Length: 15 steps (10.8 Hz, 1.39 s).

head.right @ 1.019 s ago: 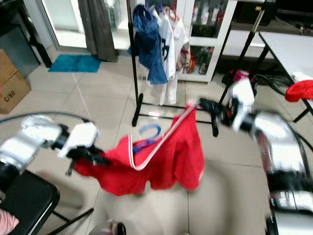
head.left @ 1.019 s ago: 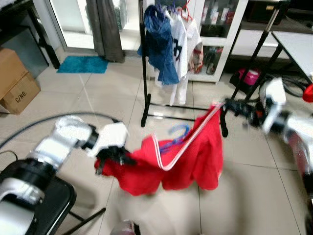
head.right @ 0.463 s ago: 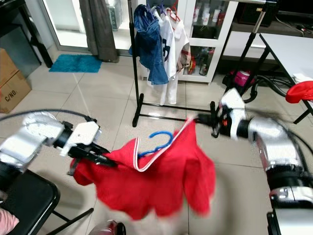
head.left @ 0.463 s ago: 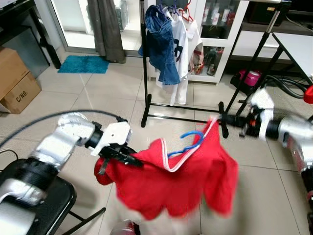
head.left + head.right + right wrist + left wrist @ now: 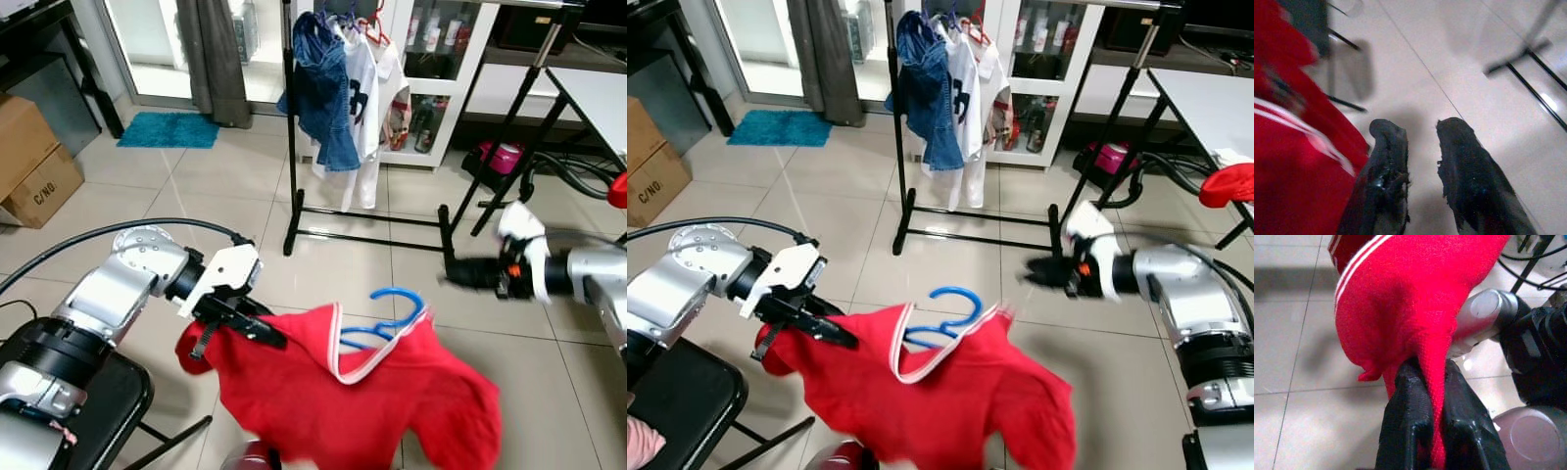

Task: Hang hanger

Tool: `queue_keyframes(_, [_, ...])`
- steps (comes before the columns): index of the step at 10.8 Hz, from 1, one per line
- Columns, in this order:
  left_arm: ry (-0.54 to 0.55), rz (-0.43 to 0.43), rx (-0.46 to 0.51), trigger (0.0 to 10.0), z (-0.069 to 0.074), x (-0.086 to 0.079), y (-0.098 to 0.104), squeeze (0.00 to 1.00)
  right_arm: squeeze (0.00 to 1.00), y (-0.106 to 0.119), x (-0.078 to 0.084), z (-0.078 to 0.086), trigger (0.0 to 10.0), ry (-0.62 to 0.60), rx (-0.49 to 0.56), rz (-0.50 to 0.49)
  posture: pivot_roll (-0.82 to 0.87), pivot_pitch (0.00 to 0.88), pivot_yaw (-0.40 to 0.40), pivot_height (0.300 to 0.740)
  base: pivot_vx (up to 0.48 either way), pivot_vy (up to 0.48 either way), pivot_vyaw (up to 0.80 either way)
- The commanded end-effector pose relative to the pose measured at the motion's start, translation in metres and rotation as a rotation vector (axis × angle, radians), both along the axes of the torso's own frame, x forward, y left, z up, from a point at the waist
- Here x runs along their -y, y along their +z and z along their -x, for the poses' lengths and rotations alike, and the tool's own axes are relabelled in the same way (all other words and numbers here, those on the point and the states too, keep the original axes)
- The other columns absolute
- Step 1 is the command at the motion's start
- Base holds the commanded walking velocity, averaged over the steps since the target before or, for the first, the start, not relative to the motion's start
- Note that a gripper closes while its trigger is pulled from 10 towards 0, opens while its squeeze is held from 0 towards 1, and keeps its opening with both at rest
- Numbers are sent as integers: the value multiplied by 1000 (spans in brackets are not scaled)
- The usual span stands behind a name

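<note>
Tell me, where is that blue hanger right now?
The blue hanger sits in the collar of the red shirt, low in front of the robot. The left gripper is shut on the shirt's left end, and the clothes rack stands behind.

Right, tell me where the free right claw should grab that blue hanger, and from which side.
Probably the blue hanger's hook: it sticks up bare out of the red shirt's white-trimmed collar, while the rest is buried in cloth. Come from the robot's right, where the open right claw hangs apart from the shirt. The left claw, shut on the shirt's far edge, holds it up meanwhile.
</note>
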<state>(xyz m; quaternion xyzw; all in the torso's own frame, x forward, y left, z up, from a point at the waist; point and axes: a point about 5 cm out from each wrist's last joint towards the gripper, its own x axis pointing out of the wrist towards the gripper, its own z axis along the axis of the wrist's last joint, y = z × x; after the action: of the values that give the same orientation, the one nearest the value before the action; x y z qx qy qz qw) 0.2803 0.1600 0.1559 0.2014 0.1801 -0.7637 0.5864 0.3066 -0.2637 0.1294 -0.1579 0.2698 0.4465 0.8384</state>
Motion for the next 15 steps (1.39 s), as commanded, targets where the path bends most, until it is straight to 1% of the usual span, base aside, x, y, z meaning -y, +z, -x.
queue_keyframes(1, [7,37,25,0,-2,-2,10,0,1000,3,8,-6,10000,-50,40,79,40,15,11,740,0,0,0])
queue_keyframes(2, [30,43,24,0,-3,-3,10,0,1000,4,10,-10,10000,-90,90,95,41,15,7,740,0,0,0])
queue_keyframes(3, [42,42,25,0,-3,-4,10,0,1000,6,10,-13,10000,-113,127,88,42,14,5,740,0,0,0])
queue_keyframes(4, [72,38,20,0,-5,-8,11,0,1000,20,12,-24,10000,-213,221,-6,42,14,5,740,0,0,0])
queue_keyframes(5, [102,18,34,0,-8,-12,9,0,1000,36,15,-25,10000,-226,274,-108,46,13,0,740,0,0,0])
queue_keyframes(6, [124,12,42,0,-10,-15,9,0,1000,41,16,-19,10000,-166,286,-142,46,13,0,740,0,0,0])
queue_keyframes(7, [134,14,44,0,-11,-18,12,0,1000,42,18,-10,10000,-110,274,-150,46,13,0,740,0,0,0])
queue_keyframes(8, [143,14,47,0,-11,-21,15,0,1000,44,27,3,10000,-55,241,-154,39,7,7,740,0,0,0])
queue_keyframes(9, [143,6,54,0,-12,-23,16,0,835,46,28,20,10000,56,144,-170,33,4,11,740,0,0,0])
queue_keyframes(10, [138,13,63,0,-13,-21,17,0,0,49,13,36,10000,161,68,-232,29,4,11,740,0,0,0])
queue_keyframes(11, [133,26,70,0,-14,-17,18,0,0,50,-1,31,10000,108,87,-278,27,3,13,740,0,0,0])
queue_keyframes(12, [127,29,70,0,-13,-15,17,0,0,48,-11,27,10000,76,84,-327,26,3,15,740,0,0,0])
queue_keyframes(13, [116,26,74,0,-13,-13,16,0,0,44,-31,33,10000,137,44,-393,27,3,14,740,0,0,0])
queue_keyframes(14, [115,29,78,0,-14,-12,17,0,0,40,-39,40,10000,172,-4,-393,27,3,14,740,0,0,0])
queue_keyframes(15, [113,33,84,0,-15,-11,18,0,0,36,-45,45,10000,188,-37,-372,30,2,11,740,0,0,0])
